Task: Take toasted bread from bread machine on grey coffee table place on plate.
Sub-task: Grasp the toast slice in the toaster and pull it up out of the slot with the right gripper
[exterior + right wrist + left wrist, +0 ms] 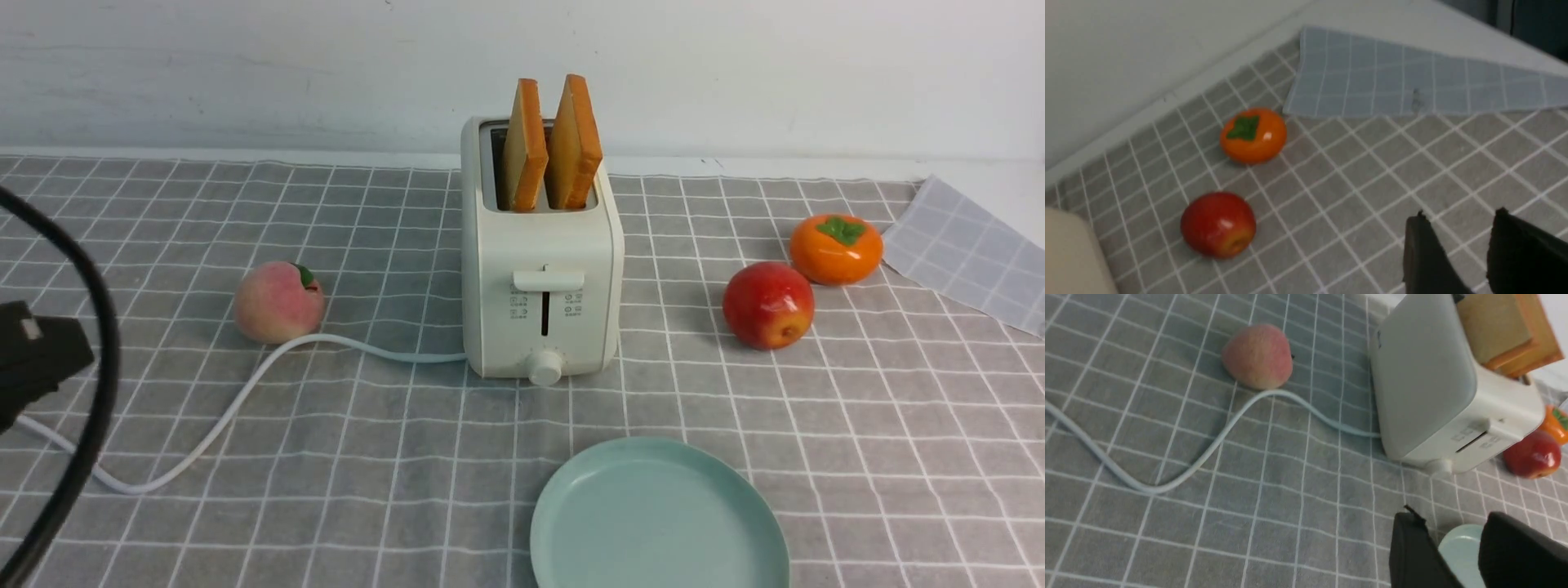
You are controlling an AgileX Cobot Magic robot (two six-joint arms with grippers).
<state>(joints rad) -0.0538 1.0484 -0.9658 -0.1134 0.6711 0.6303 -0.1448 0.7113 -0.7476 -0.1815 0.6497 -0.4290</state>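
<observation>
Up in the bread machine [540, 286] slots, mid worktop [816, 408], both toasted bread [575, 143] slices stand untaken; plate [653, 523] sits nearer, bare. Both arms' jaws apart, empty. Reach has begun: next, descend onto one slice's top edge.

Cream bread machine [539, 245], mint-green plate [653, 523], white-gridded grey coffee table [857, 425]

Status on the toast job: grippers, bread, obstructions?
Open, empty: left gripper, right gripper. Both toast slices standing in toaster; plate bare. Nothing between toaster and plate; peach, apple, persimmon off to sides.
</observation>
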